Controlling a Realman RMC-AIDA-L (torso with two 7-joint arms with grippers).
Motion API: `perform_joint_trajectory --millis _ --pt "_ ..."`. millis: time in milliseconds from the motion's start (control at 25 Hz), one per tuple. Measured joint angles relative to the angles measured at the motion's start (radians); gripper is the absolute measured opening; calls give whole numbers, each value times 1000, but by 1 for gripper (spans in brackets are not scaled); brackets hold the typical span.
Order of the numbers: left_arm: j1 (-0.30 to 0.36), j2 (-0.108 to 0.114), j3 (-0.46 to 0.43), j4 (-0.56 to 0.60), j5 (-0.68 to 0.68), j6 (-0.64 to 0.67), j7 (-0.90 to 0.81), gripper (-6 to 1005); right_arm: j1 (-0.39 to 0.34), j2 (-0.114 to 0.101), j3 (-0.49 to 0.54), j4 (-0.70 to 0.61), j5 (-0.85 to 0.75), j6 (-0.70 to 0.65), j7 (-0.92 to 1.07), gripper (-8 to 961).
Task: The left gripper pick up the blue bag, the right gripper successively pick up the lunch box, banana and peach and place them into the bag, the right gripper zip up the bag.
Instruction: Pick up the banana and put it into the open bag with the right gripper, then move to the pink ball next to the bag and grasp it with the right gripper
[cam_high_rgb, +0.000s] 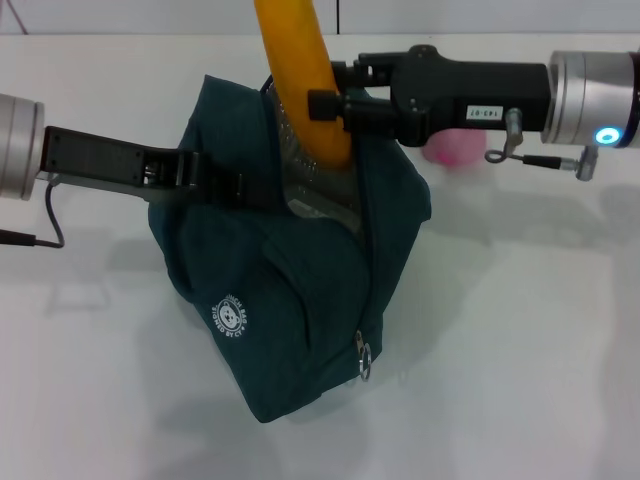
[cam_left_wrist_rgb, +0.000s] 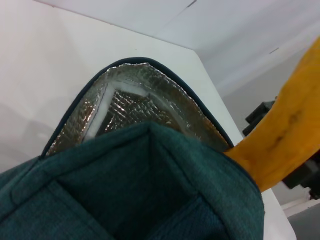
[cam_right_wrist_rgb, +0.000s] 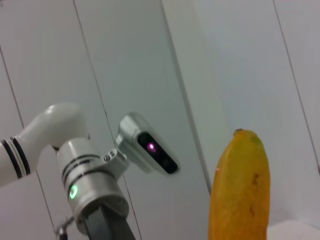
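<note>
Right now the right gripper (cam_high_rgb: 322, 103) has its jaws clamped on the banana (cam_high_rgb: 300, 80) around mid-length, holding it nearly upright over the open mouth of the blue bag (cam_high_rgb: 290, 310). Banana's lower end is down inside the opening, against the silver foil lining (cam_high_rgb: 315, 185); upper end runs out of the top of the head view. Left wrist view shows the same: banana (cam_left_wrist_rgb: 285, 135) entering at the bag rim, dark specks on its skin, foil lining (cam_left_wrist_rgb: 135, 107) visible inside the bag (cam_left_wrist_rgb: 150, 190).

Left gripper (cam_high_rgb: 205, 180) comes in from the left side, jaws pinched on the bag's upper edge, holding that side of the opening up. Bag sits on the white surface (cam_high_rgb: 520, 350), leaning a bit, round white logo (cam_high_rgb: 232, 318) facing the camera, metal ring zip pull (cam_high_rgb: 365, 358) hanging low on the front with the zip open above it.

Peach (cam_high_rgb: 455, 150) is on the surface behind the right arm, partly hidden by it, well apart from the bag. Can't tell whether the lunch box is in the bag; something pale lies against the lining in the left wrist view but it's not clear what.

Right wrist view: banana tip (cam_right_wrist_rgb: 240, 185) in the foreground, left arm (cam_right_wrist_rgb: 90, 190) farther off.
</note>
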Motion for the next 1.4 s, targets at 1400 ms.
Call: perform_joint_trajectory --millis 1400 --pt "24 9 -27 0 -14 -1 -1 41 -97 -11 -14 -94 95 32 -46 694"
